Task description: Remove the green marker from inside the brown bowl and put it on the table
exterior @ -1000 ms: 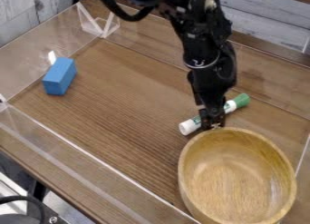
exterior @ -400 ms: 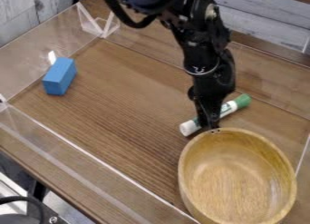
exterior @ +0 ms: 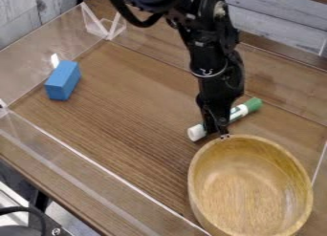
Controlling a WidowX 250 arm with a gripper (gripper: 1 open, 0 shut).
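Note:
The green marker (exterior: 247, 108) lies flat on the table (exterior: 128, 116), just beyond the far rim of the brown bowl (exterior: 250, 190). Its white end points front-left and its green end back-right. The bowl holds nothing. My gripper (exterior: 215, 126) points straight down over the marker's middle, its fingers together and hiding that stretch of the barrel. Whether the fingers pinch the marker or only touch it I cannot tell. The marker rests on the wood, not lifted.
A blue block (exterior: 61, 80) lies at the far left of the table. Clear acrylic walls (exterior: 52, 144) run along the table's edges, and a clear bracket (exterior: 102, 28) stands at the back. The black arm (exterior: 205, 39) reaches in from the top.
The fingers have gone from apart to together over the marker, and the gripper has edged slightly left. The marker has shifted slightly with it, and the bowl has stayed in place.

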